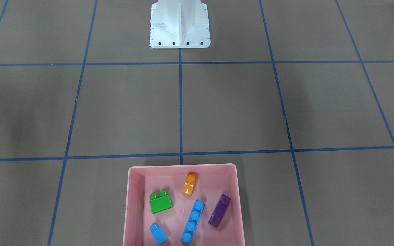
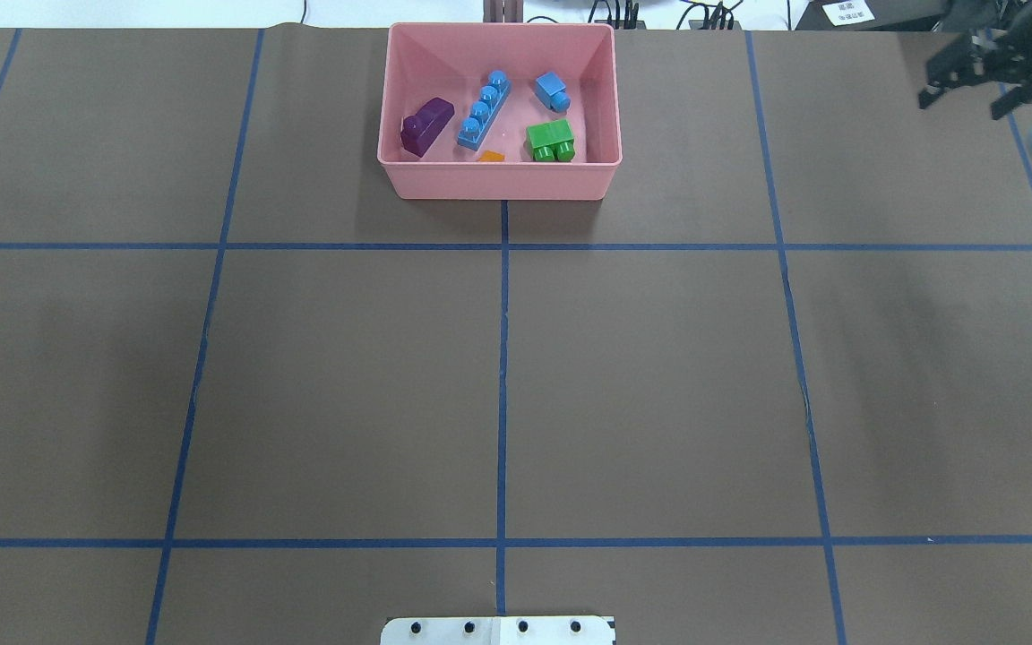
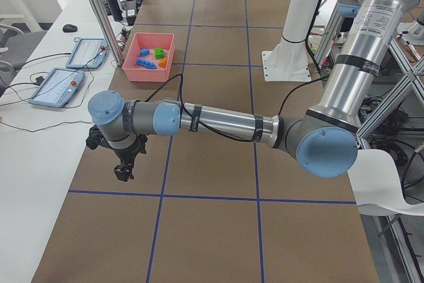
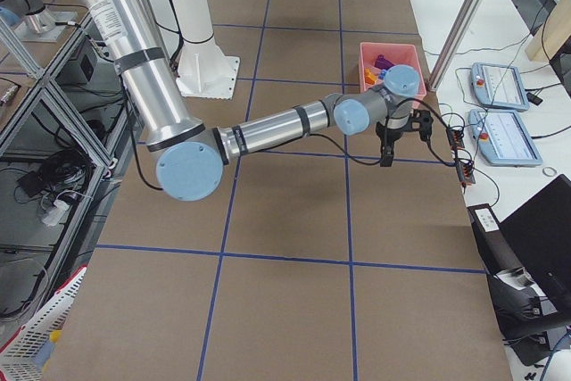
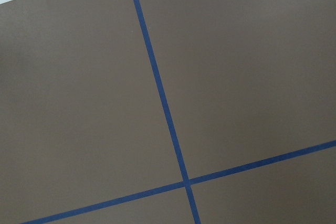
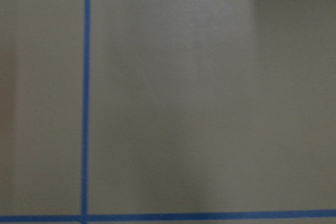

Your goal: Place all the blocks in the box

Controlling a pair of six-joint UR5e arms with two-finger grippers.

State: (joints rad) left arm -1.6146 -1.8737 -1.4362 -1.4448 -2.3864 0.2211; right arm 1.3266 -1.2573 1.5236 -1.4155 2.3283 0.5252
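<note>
The pink box (image 1: pixel 183 166) stands at the table's far side from the robot, also in the overhead view (image 2: pixel 498 184). Inside it lie the orange block (image 1: pixel 189 184), green block (image 1: pixel 160 202), small blue block (image 1: pixel 158 233), long blue block (image 1: pixel 193 221) and purple block (image 1: pixel 219 210). My right gripper (image 2: pixel 966 103) hangs over the table's right end, well right of the box, fingers spread and empty. My left gripper (image 3: pixel 124 173) shows only in the exterior left view, low over the table's left end, far from the box (image 3: pixel 149 54); it is open.
The white robot base (image 1: pixel 180 30) stands at the robot's edge of the table. Tablets (image 3: pixel 56 87) and cables lie on the white side table beyond the box. Blue tape lines divide the brown table surface.
</note>
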